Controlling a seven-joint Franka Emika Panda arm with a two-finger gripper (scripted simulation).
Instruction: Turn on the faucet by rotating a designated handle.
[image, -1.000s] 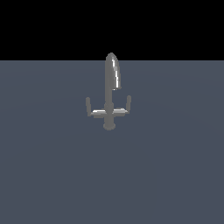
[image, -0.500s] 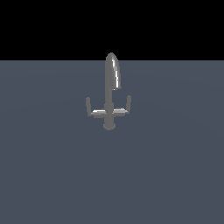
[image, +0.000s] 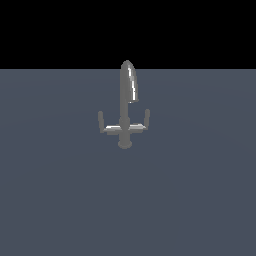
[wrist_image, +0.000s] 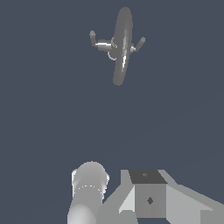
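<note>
The faucet (image: 126, 107) is a small grey metallic tap that stands upright on the flat grey surface in the middle of the exterior view. It has a tall rounded spout and a round base. The handle (image: 105, 125) is the crossbar's arm on the exterior view's left, with an upright peg at its end. The wrist view looks down on the faucet (wrist_image: 121, 46) from far off, with both crossbar arms showing. Of my gripper (wrist_image: 148, 194), only grey blocky parts show at that frame's edge, well apart from the faucet. Its jaw gap is not visible. No gripper appears in the exterior view.
A matching lever (image: 144, 122) forms the crossbar's arm on the exterior view's right. A pale grey cylinder of the arm (wrist_image: 88, 190) sits beside the gripper parts. The grey surface (image: 60, 200) stretches all around the faucet, under a black background.
</note>
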